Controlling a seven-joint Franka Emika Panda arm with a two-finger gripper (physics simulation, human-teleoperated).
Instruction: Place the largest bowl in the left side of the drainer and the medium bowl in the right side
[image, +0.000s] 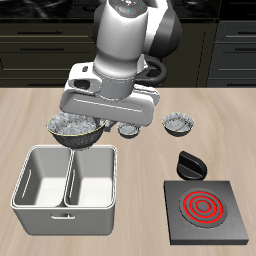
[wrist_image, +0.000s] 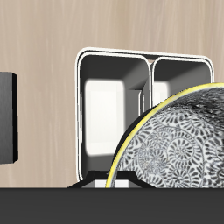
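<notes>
My gripper (image: 102, 122) is shut on the rim of the largest bowl (image: 74, 128), a wide grey speckled bowl. It holds the bowl in the air just above the back rim of the drainer (image: 64, 218), a light grey two-compartment tub; both compartments are empty. In the wrist view the bowl (wrist_image: 179, 144) fills the foreground before the drainer (wrist_image: 144, 58). The medium bowl (image: 179, 123) stands on the table farther along, apart from the drainer. The smallest bowl (image: 129, 130) sits between them, behind the arm.
A black square hotplate (image: 222, 229) with a red coil stands near the table's front edge beside the drainer, and shows in the wrist view (wrist_image: 7, 118). A black knob-like object (image: 190, 163) lies just behind it.
</notes>
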